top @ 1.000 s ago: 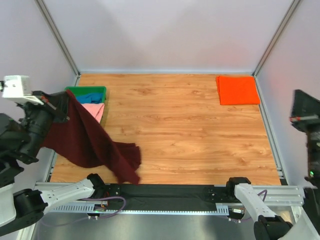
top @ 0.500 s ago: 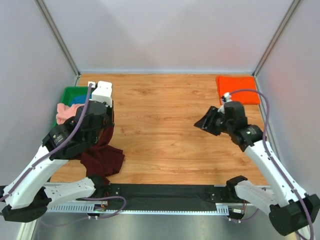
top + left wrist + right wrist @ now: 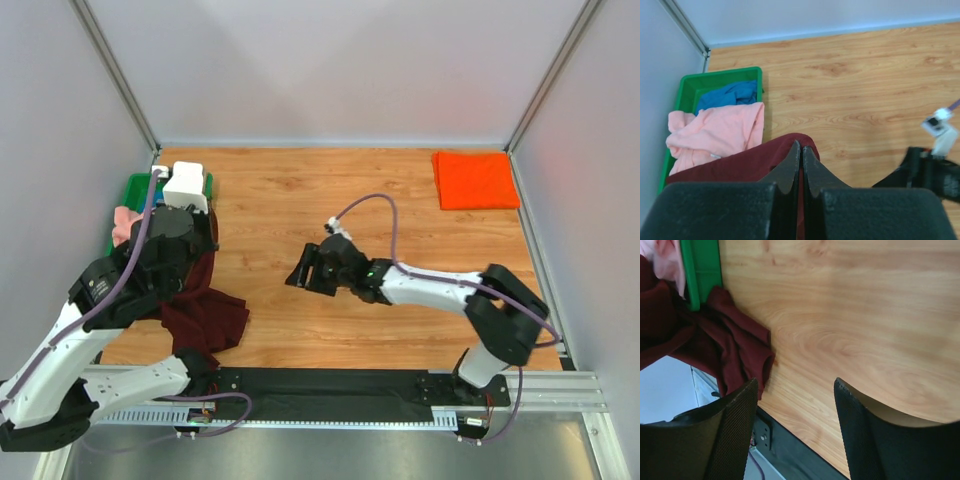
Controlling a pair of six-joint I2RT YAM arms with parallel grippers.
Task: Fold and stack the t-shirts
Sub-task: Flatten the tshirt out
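Observation:
The dark maroon t-shirt (image 3: 207, 316) lies crumpled at the table's near left corner, with part of it lifted. My left gripper (image 3: 801, 146) is shut on a fold of this maroon shirt (image 3: 740, 162). My right gripper (image 3: 301, 270) is low over the middle of the table, open and empty, pointing left toward the maroon shirt (image 3: 725, 347) but apart from it. A folded orange t-shirt (image 3: 475, 180) lies flat at the far right corner. The salmon-pink t-shirt (image 3: 715, 132) and the blue t-shirt (image 3: 730, 94) sit bunched in the tray.
The green plastic tray (image 3: 725, 75) stands against the left wall, just behind the maroon shirt. The black front rail (image 3: 330, 382) runs along the near table edge. Bare wood (image 3: 330, 200) lies between the two arms and the orange shirt.
The left arm has come down over the near left corner with the maroon shirt, which now bunches on the table. The right arm swung in from the right to the middle and opened its jaws.

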